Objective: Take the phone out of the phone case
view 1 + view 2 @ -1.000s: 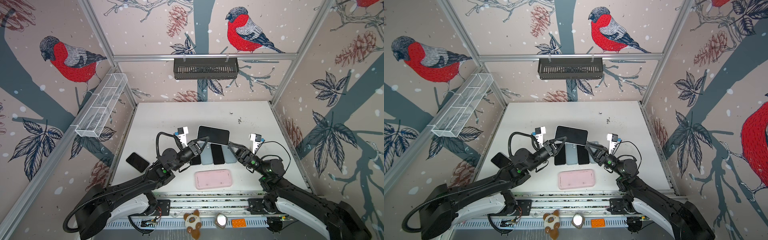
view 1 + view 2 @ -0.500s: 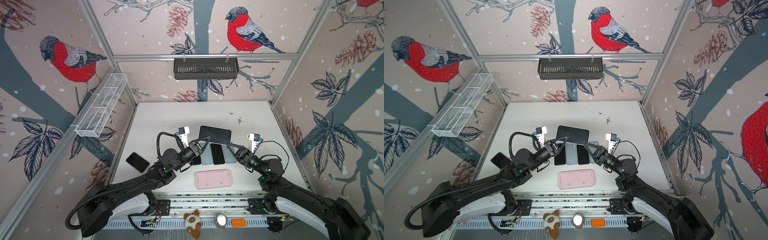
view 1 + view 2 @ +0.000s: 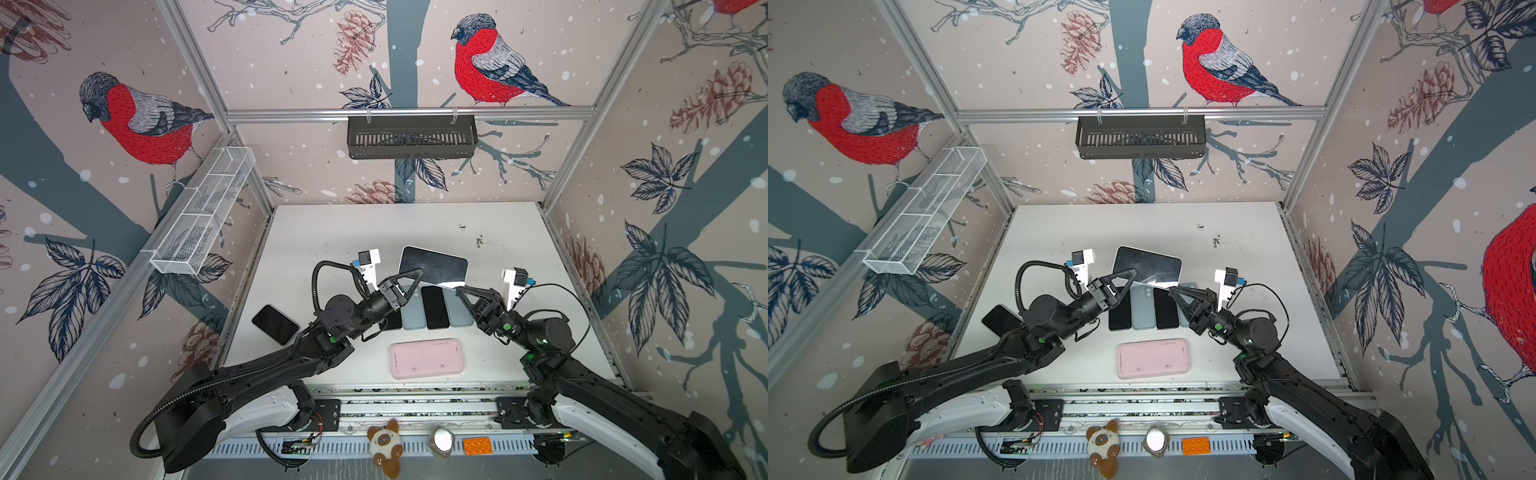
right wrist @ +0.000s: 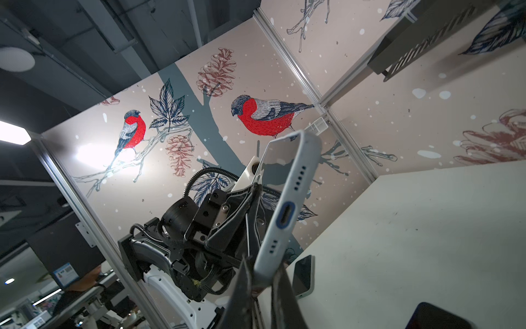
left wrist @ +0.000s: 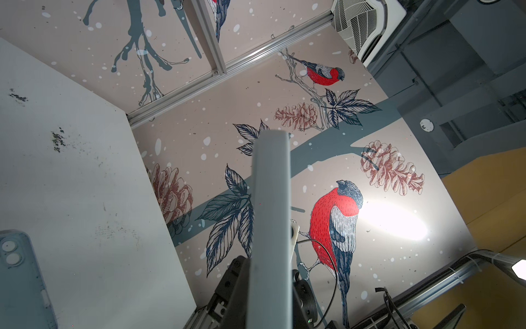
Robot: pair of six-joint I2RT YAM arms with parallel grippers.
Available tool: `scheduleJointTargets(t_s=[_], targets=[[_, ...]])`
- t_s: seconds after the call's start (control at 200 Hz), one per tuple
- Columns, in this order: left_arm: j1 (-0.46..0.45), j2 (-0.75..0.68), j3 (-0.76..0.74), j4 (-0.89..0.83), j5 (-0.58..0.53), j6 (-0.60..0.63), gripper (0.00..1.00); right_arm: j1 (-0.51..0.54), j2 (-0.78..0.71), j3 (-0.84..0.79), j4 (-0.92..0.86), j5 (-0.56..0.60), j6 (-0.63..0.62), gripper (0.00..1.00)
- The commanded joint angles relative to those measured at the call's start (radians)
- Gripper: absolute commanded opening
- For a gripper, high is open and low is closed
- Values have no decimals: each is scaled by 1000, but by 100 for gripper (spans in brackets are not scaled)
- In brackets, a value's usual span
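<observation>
Walls (image 3: 291, 58): dusty pink-beige, printed with red-breasted grey bullfinches, slate-blue branches, navy leaves, rust pine cones and white flecks. Table (image 3: 332, 232): white, dark speckles toward the back. I read the phone (image 3: 433, 266) screen as glossy black; its phone case (image 4: 287, 199) is pale grey-white, the port ringed in blue. On my feed the row of phones (image 3: 434, 307) alternates black and pale blue. Lone phone (image 3: 275, 324): black. Flat case (image 3: 427, 358): soft pink. Hanging basket (image 3: 411, 137) black, wire tray (image 3: 203, 216) white. Brick (image 3: 477, 446) orange; plush toy (image 3: 385, 446) brown and cream.
</observation>
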Motion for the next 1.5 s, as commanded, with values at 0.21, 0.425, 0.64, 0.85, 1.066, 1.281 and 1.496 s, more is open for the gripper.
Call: scheduleJointTargets(t_s=[0.21,0.425,0.64,0.85,1.066,1.281,1.496], targets=[[-6,-2,53,-143,133,-1,0,64,-50,-24,-157,72,-522,0],[-7,-4,71,-167,155,17,0,62,-16,17,-243,129,-626,0],[30,-62,41,-154,146,9,0,61,-123,-48,-269,180,-556,22],[52,-109,13,-149,134,23,0,34,-274,-109,-303,143,-399,67],[53,-97,-3,-92,122,51,0,25,-260,-82,-183,-40,-172,80],[53,-89,-14,-44,130,49,0,11,-184,-70,-106,-85,-87,78],[54,-83,-29,-22,139,50,0,-46,-114,-94,50,-134,16,65]])
